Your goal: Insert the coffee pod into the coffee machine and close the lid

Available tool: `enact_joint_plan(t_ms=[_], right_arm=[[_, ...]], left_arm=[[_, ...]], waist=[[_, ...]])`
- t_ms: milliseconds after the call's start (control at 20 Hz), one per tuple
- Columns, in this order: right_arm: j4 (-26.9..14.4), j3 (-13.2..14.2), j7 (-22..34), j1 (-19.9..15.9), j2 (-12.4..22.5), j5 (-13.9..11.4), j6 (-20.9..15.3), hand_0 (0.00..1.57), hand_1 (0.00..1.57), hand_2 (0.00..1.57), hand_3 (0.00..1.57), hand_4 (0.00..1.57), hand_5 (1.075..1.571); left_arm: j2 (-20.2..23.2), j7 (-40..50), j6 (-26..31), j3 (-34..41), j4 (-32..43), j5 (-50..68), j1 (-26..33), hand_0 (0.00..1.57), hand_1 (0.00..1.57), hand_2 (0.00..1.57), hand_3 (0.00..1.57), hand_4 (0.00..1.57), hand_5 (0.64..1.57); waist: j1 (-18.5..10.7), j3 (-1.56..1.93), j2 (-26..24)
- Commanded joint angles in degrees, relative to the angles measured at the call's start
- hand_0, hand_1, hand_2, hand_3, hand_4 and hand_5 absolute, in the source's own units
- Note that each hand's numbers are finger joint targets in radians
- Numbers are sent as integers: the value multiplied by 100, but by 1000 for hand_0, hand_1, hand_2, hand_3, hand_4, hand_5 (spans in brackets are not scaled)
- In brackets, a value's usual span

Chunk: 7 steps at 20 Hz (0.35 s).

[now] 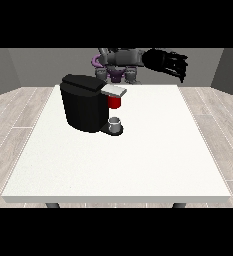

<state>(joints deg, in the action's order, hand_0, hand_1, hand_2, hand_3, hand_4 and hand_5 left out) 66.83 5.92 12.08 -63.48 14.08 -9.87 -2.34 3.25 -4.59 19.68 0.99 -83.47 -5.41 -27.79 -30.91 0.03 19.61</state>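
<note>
The black coffee machine (85, 107) stands on the white table (138, 160), left of the middle and towards the back. Its grey lid (114, 91) juts out to the right at the top. Under the lid is a red thing at the machine (115, 102). A small grey thing (116, 123) sits on the machine's base below that; I cannot tell whether it is the pod. The hand at the view's right (172, 64) is raised above the table's far edge, well to the right of the machine. Its fingers hang relaxed and hold nothing. No other hand shows.
The robot's torso (117, 62) is behind the table's far edge, just beyond the machine. Grey walls and a wooden floor surround the table. The table's front edge (116, 199) runs near the bottom of the view.
</note>
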Motion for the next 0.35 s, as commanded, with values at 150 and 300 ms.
enact_joint_plan(t_ms=[150, 300], right_arm=[[190, -631, -858, 713, -950, 29, 27, 0, 0, 0, 0, 181, 1571], [215, -1059, -1110, 1162, -1373, 5, -289, 0, 0, 0, 0, 259, 1571]], left_arm=[[288, -218, 104, 471, 232, 284, 593, 0, 0, 0, 0, 266, 1571], [152, -44, -203, 486, 274, 163, 657, 0, 0, 0, 0, 266, 1571]], waist=[[707, -4, -528], [998, -3, -833]])
